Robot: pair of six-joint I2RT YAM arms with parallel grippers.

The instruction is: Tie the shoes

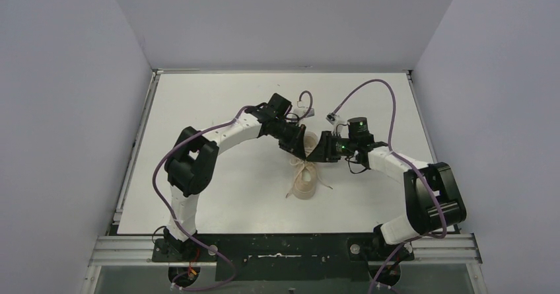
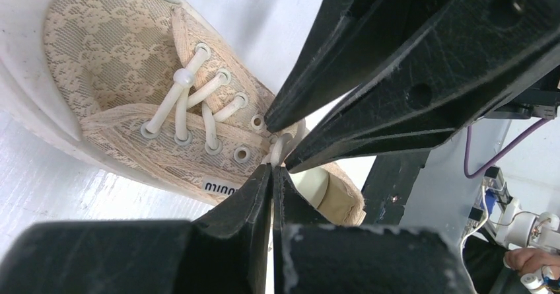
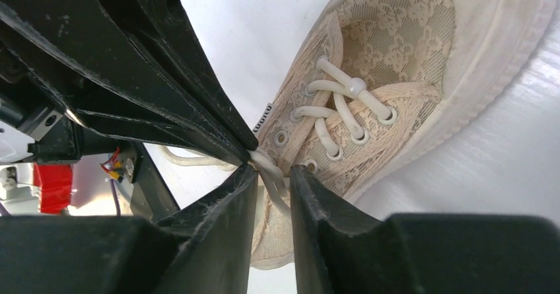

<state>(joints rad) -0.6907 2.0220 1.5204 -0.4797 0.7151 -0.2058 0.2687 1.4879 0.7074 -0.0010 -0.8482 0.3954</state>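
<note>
One shoe, mid-table; long axis near-far, heel near, toe far. Left gripper: pinched tight on a lace by the top eyelets. Right gripper: narrowly parted, lace passing between its fingers.

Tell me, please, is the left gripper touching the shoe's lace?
Touching. The right wrist view shows the lace running straight out from between the closed tips of the left gripper, with no gap.
</note>
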